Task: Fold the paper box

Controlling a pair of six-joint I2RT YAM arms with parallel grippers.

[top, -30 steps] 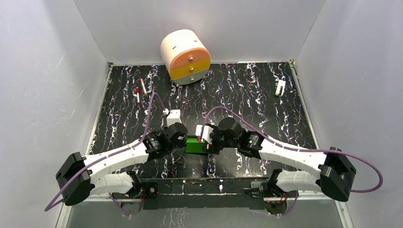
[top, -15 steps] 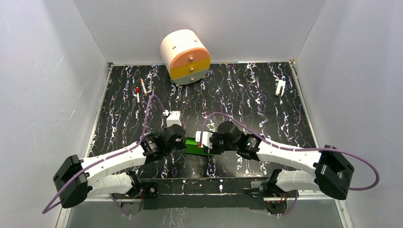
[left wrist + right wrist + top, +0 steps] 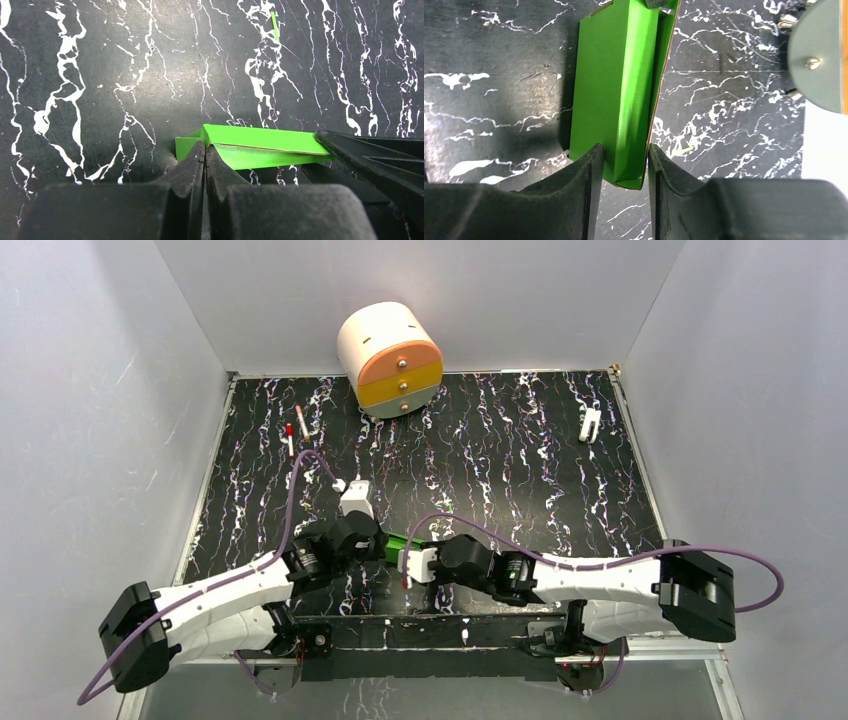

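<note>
Paper box [image 3: 400,542] is held crosswise — long axis left to right.

The paper box [image 3: 616,95] was of bright green thin card, folded into a long, narrow and rather flat sleeve. One long panel stood a little open and showed a pale brown cut edge. It was held up above the black marbled table [image 3: 500,460], near its front edge.

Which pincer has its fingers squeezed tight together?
The left pincer: its black fingers are pressed together, pinching a corner of the bright green card box. The right pincer straddles the box, fingers apart.
</note>
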